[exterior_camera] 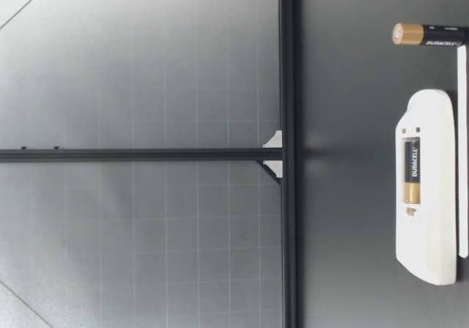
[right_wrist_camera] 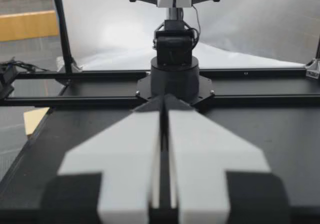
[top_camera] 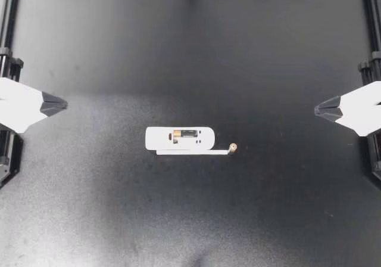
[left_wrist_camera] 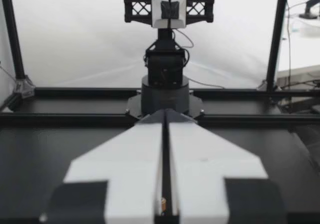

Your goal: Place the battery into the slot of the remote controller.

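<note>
My top camera hangs well above the table (top_camera: pixel 190 52) and looks straight down, taking in the whole dark surface, with my left gripper (top_camera: pixel 58 105) and my right gripper (top_camera: pixel 323 108) at its sides and the remote (top_camera: pixel 180 139) and loose battery (top_camera: pixel 233 148) small at the middle. My low camera sits a little above table height and looks across from close by, sharing only that remote (exterior_camera: pixel 426 196) and battery (exterior_camera: pixel 429 34), which are large here. Each wrist camera looks along its own gripper across the table, the left one facing my right arm (left_wrist_camera: pixel 165 79) and the right one facing my left arm (right_wrist_camera: pixel 175 64).
</note>
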Tool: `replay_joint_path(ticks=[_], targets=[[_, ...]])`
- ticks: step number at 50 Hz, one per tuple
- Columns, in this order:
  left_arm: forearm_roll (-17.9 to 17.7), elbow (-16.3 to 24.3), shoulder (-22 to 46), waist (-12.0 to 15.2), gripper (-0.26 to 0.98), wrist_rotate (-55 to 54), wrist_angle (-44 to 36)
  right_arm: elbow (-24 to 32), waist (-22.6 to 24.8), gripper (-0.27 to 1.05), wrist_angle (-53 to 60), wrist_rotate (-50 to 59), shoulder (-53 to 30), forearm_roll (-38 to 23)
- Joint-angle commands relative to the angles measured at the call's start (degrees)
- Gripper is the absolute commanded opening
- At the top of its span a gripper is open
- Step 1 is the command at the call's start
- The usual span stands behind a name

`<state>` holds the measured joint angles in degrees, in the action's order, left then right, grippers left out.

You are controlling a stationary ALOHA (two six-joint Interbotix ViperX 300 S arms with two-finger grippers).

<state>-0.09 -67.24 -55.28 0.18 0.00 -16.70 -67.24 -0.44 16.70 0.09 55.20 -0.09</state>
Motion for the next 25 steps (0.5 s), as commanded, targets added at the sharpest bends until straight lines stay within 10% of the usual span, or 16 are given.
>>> replay_joint_path(ticks=[1,25], targets=[[0.00,0.44,0.62,1.05,-0.11,0.35,-0.44,0.44,-0.09,-0.11,0.88,-0.09,-0.18,-0.09],[0.00,-0.44,0.62,1.05,-0.12,0.44,-0.70,4.39,-0.18,-0.13,-3.52,0.44,-8.70,0.44]])
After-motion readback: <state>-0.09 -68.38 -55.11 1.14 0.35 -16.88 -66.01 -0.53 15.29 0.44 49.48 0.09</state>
